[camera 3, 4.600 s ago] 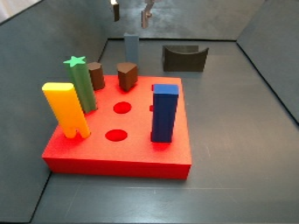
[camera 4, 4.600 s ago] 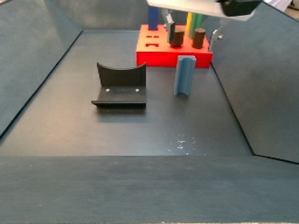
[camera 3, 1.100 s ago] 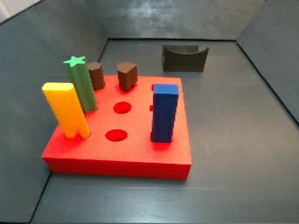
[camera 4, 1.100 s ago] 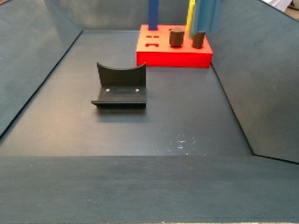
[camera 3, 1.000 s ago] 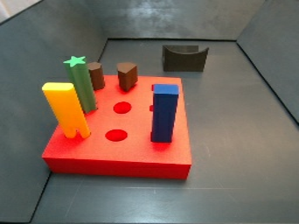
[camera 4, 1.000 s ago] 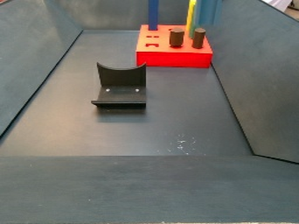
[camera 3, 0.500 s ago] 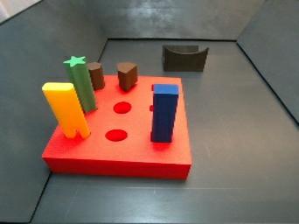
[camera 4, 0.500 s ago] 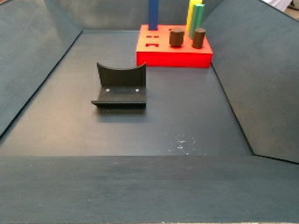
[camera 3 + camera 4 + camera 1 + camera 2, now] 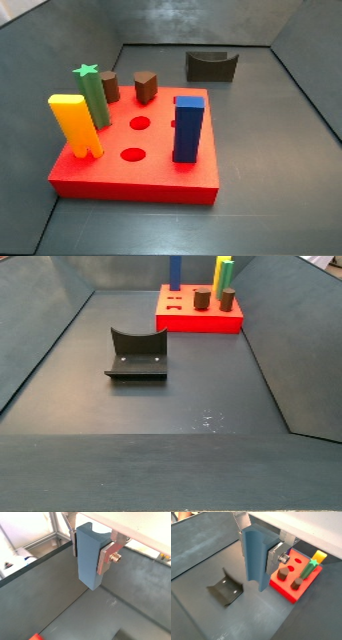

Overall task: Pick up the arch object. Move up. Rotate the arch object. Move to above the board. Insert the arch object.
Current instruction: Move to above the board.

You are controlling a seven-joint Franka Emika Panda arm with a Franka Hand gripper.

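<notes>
Pale steel-blue, the arch object (image 9: 88, 557) hangs clamped between the flat silver plates of the gripper (image 9: 89, 548), seen in both wrist views; its notched end sits up among the fingers (image 9: 106, 556), its long body pointing down toward the dark floor; the claw is closed narrowly on the piece, high above the bin and out of sight in both side views. The board (image 9: 134, 172), a thick red slab, lies on the floor with open round holes in its top; standing in it are a yellow post (image 9: 76, 125), a green star post (image 9: 94, 95), two brown posts (image 9: 146, 85) and a dark blue post (image 9: 187, 128). The fixture (image 9: 135, 353) stands apart from the board, near mid-floor. In a wrist view the board (image 9: 296, 587) shows beyond the held arch (image 9: 254, 557), off to one side rather than beneath it.

Judged step: the lift appears done; rotation, or the carry to above the board, is in hand. Next move calls for turning the piece to suit its slot, then bringing it squarely over a free opening before any descent.
</notes>
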